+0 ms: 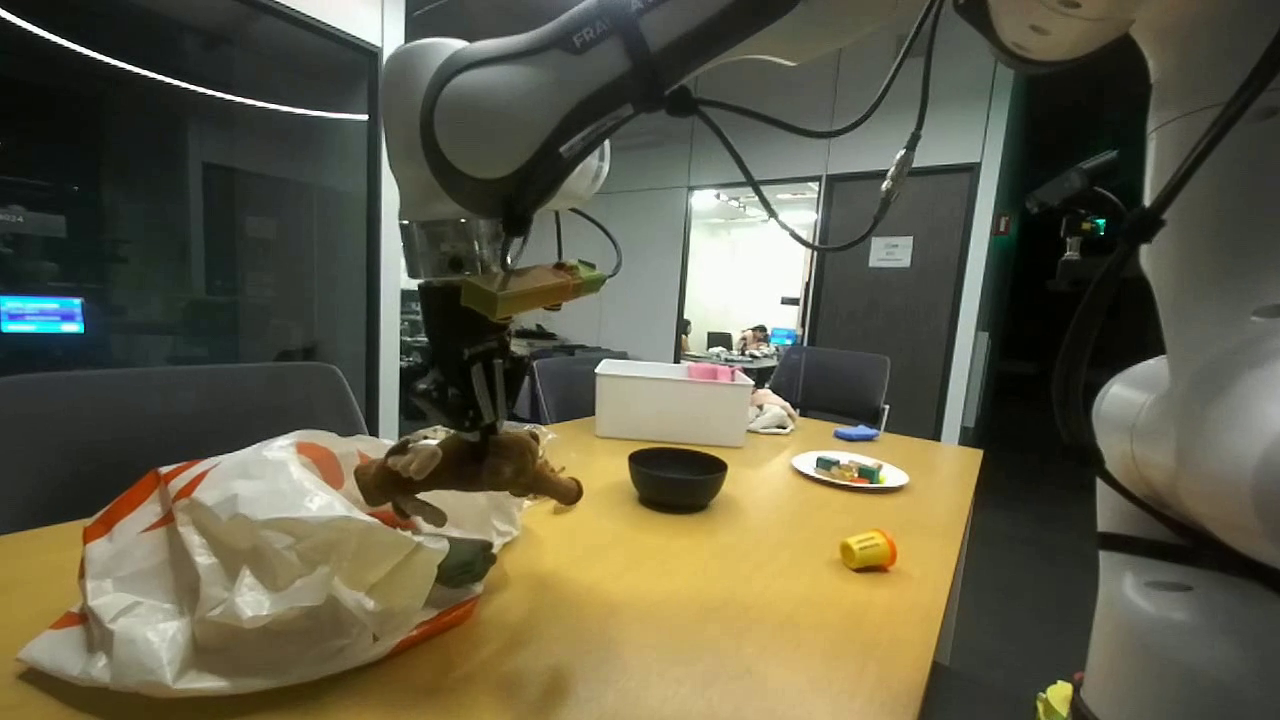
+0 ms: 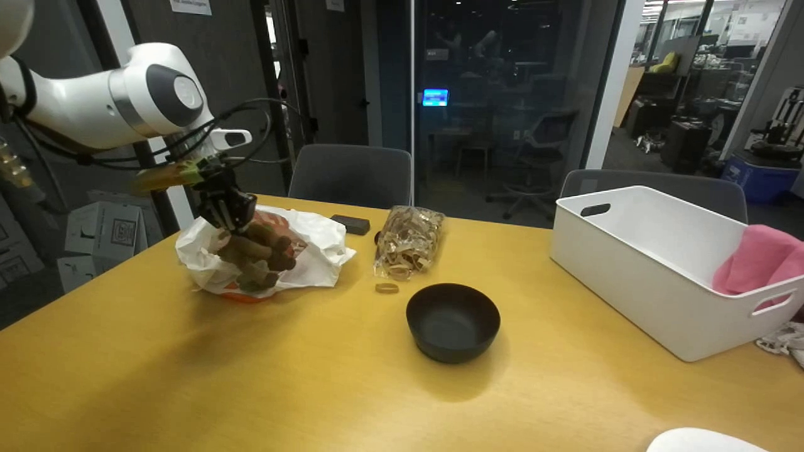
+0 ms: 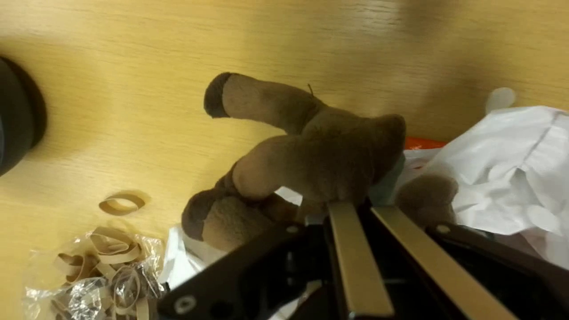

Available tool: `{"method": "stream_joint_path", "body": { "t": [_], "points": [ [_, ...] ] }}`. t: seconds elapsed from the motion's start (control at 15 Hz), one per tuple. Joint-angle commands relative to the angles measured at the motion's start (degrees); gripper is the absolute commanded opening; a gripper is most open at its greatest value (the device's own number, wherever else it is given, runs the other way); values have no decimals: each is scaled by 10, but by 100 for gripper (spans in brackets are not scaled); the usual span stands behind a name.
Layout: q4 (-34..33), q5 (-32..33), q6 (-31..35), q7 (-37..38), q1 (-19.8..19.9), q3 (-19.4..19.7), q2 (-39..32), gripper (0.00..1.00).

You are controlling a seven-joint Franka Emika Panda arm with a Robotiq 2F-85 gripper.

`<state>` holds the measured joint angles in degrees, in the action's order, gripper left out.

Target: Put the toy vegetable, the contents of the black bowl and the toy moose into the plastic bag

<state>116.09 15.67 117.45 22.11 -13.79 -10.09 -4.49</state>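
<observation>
My tool pinches the brown plush toy moose at the mouth of the white-and-orange plastic bag — insertion pending. In that mouth, presumably: the dark green toy vegetable. Round black bowl, apart from the bag: empty — I judge transfer done.

The toy moose wears short, matt, fuzzy plush. The bag is thin, glossy, crumpled plastic. The tabletop shows smooth wood grain under a light sheen. The bowl looks smooth and matt, the bin smooth plastic, the cloth soft and matt. The packet is clear, shiny, wrinkled film; its rubber bands look dull. The claw has smooth, faintly shiny fingers.
</observation>
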Motion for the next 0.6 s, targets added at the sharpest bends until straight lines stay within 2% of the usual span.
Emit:
{"method": "stream_joint_path", "body": {
  "t": [0.0,0.2,0.27,0.53],
  "points": [
    [20,-18,-7,5,-12,-21,49,3],
    [22,-45,25,-12,-12,-32,39,2],
    [24,-43,39,-29,1,-20,35,2],
    [38,-27,124,-35,10,-12,12,3]
  ]
}}
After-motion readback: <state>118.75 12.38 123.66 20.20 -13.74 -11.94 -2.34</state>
